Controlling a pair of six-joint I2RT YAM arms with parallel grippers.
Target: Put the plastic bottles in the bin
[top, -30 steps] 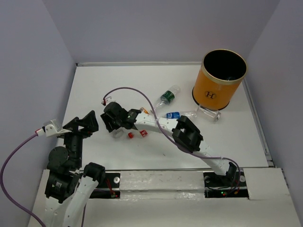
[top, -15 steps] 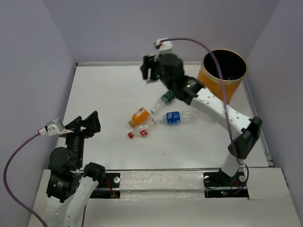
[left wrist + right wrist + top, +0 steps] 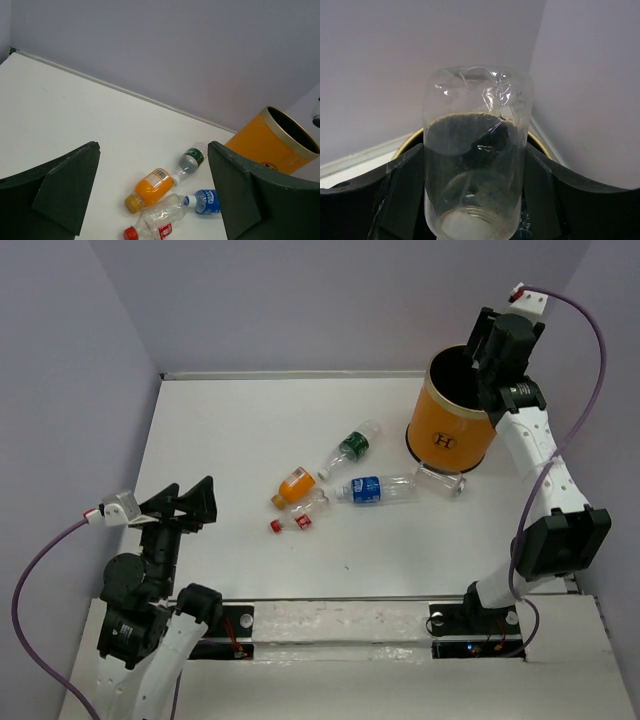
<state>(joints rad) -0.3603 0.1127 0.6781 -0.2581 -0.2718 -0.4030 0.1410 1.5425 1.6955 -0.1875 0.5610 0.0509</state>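
Observation:
The orange bin [image 3: 450, 425] stands at the back right; it also shows in the left wrist view [image 3: 272, 145]. My right gripper [image 3: 487, 358] hangs over the bin's rim, opening around a clear plastic bottle [image 3: 476, 160], with the bin's black inside [image 3: 470, 135] seen behind it. On the table lie a green-label bottle [image 3: 351, 446], an orange-filled bottle [image 3: 293, 485], a blue-label bottle [image 3: 375, 487], a red-capped bottle [image 3: 290, 522] and a clear bottle [image 3: 441, 481] at the bin's base. My left gripper [image 3: 190, 502] is open and empty at the near left, well short of the bottles [image 3: 150, 189].
Purple walls close in the white table [image 3: 240, 430] on the left, back and right. The bin stands close to the right wall. The right arm's cable [image 3: 590, 350] loops beside that wall.
My right arm has swung from the table's left middle, up across the back, to above the bin, carrying the clear bottle. The left arm has barely moved.

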